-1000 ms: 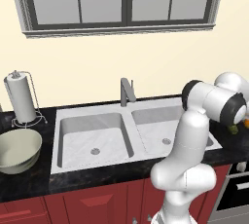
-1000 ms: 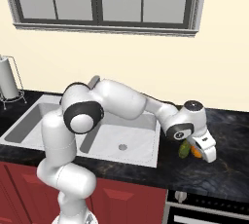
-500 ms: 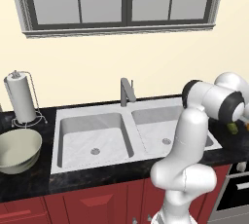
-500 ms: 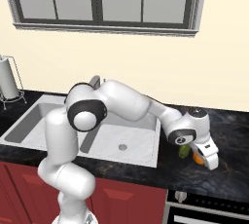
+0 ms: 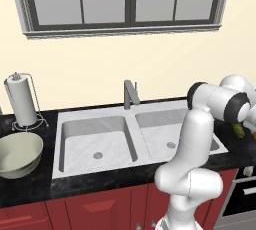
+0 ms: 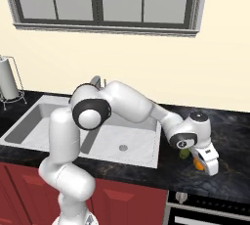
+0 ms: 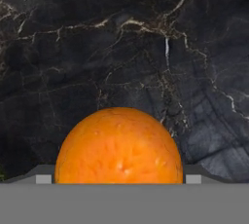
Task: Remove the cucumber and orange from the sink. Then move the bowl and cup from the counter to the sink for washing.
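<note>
Nearest the base run dark red cabinets (image 5: pixel 95 206), topped by the black speckled counter (image 6: pixel 229 180). Set into it is the pale marbled sink (image 5: pixel 95 139), both basins bare, its faucet (image 5: pixel 130 94) at the back. The bowl (image 5: pixel 17 154) sits on the counter left of the sink, a paper-towel stand (image 5: pixel 22 101) behind it. Beyond rise a cream wall and a window (image 5: pixel 125 4).

Right of the sink, the gripper (image 6: pixel 201 163) stands low over the counter, jaws wide apart on either side of the orange (image 7: pixel 119 147); contact cannot be judged. The cucumber (image 6: pixel 184 154) lies just beside it.
</note>
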